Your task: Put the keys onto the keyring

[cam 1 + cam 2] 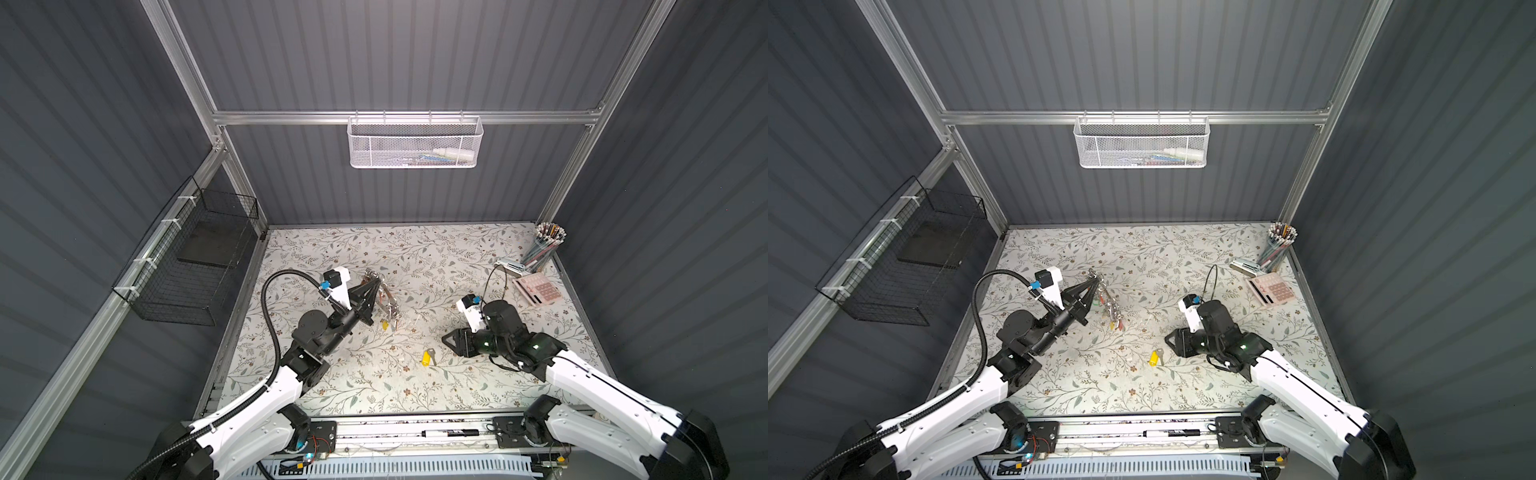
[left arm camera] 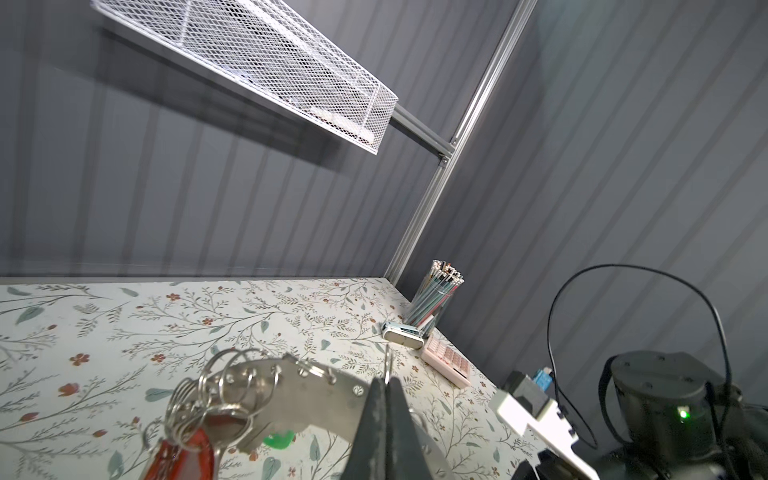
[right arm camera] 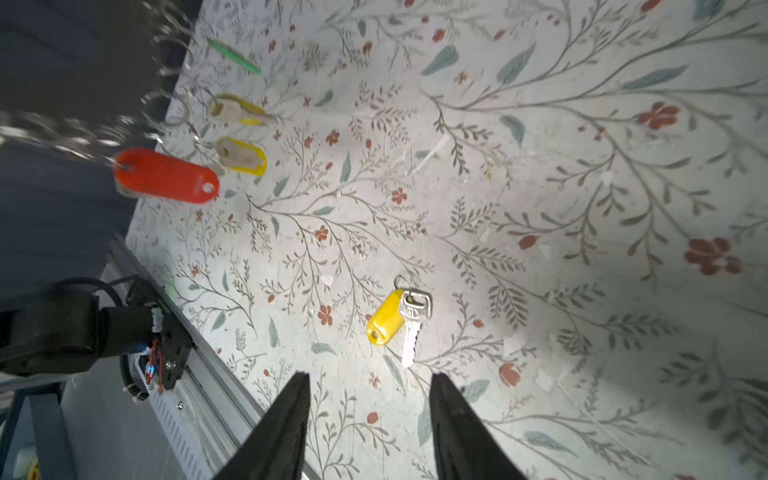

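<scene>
Lab robot cell, dressed as a desk: aluminium frame (image 1: 291, 117) and grey panel walls (image 1: 415, 62) enclose me. Beyond my right claw (image 1: 445, 337) stand a pencil cup (image 1: 548, 245) and pink calculator (image 1: 538, 291).

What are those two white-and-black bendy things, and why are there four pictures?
Those are two robot arms with pinching fingers instead of hands. Two pictures look down on the whole flowery table; the other two come from a small camera on each arm's wrist. The left arm's fingers are shut on a big flat grey metal keyring, which already carries keys with red, yellow and green plastic tags. The right arm's fingers are open and empty, near one loose silver key with a yellow plastic tag lying on the table. A pink calculator and a cup of pencils stand in the far corner.
</scene>
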